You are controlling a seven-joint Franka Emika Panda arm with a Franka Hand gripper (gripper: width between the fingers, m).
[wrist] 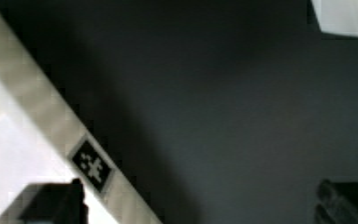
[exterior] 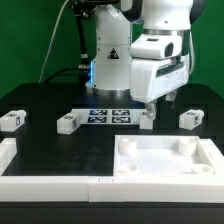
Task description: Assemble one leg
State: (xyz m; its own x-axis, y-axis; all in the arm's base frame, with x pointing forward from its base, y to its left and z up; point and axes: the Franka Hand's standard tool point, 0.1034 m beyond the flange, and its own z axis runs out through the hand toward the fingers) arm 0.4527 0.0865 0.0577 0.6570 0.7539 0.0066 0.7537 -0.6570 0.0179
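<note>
Four small white legs lie in a row on the black table: one [exterior: 12, 119] at the exterior view's far left, one [exterior: 67, 123] beside it, one [exterior: 146, 119] under the arm and one [exterior: 190, 118] at the right. My gripper [exterior: 156, 103] hangs just above the third leg. In the wrist view my gripper [wrist: 194, 205] is open, its dark fingers [wrist: 43, 205] far apart with mostly bare table between them. The tagged side of the large white tray-like part runs past one finger, into the side of the gap. The large white tray-like part [exterior: 165, 155] lies in front.
The marker board [exterior: 108, 114] lies behind the legs, at the foot of the arm's base. A white L-shaped wall [exterior: 40, 178] runs along the front left. Another white piece [wrist: 345, 15] shows at the wrist view's edge.
</note>
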